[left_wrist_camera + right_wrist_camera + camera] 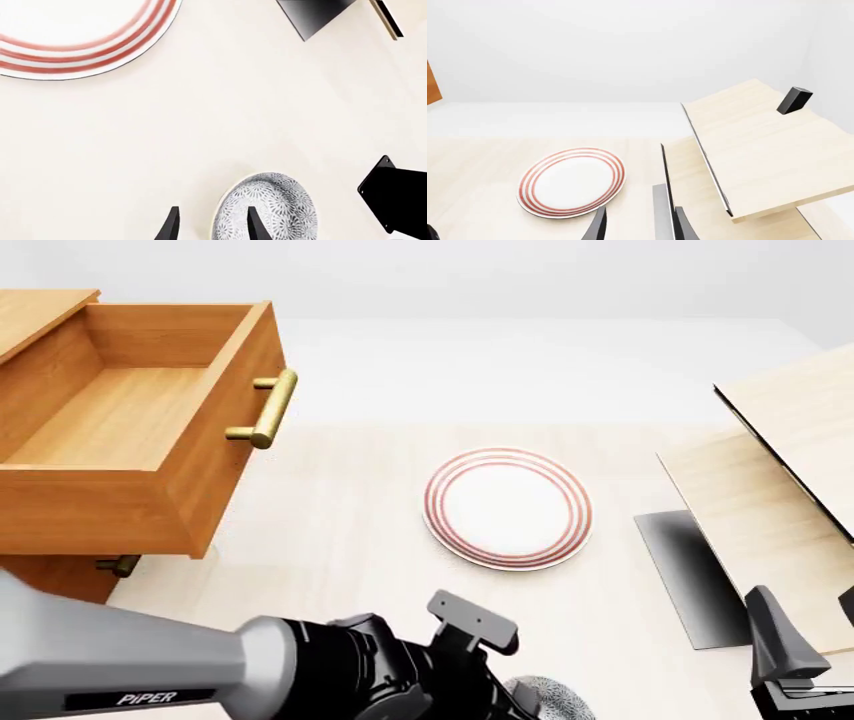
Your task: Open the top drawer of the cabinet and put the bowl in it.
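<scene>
Drawer work is done, the top drawer (127, 420) pulled open, but the bowl (267, 212) waits by the table's near edge, left gripper (212, 225) spread over its rim.

The only readable text is the word "PIPER", in white capital letters on a black band around the grey left arm (147, 665), well behind its gripper in the front view. Nothing else in any view carries readable lettering or numbers.
</scene>
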Robot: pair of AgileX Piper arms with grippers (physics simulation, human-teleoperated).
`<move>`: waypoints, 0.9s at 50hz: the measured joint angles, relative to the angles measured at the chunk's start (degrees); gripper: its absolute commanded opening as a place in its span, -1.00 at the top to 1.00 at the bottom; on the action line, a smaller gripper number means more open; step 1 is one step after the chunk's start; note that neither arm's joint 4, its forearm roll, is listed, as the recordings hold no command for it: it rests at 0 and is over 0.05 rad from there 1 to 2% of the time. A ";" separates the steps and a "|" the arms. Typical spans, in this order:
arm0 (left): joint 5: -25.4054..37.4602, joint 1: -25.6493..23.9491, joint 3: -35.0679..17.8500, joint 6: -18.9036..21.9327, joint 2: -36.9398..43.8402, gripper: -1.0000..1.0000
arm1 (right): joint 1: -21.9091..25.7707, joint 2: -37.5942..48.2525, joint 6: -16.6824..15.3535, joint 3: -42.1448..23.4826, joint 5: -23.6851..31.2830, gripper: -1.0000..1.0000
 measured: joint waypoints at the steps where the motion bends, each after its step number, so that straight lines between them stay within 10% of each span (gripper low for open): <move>1: -0.07 -0.05 -0.01 -0.04 0.11 -1.00 | 0.00 0.00 0.00 0.00 0.00 -1.00; 21: -1.97 -1.26 0.03 -1.34 2.09 -1.00 | 0.00 0.00 0.00 0.00 0.00 -1.00; 22: -2.06 -1.29 0.06 -1.39 2.16 1.00 | 0.00 0.00 0.00 0.00 0.00 -1.00; 45: -2.91 -0.03 1.47 -1.50 -0.60 1.00 | 0.00 0.00 0.00 0.00 0.00 -1.00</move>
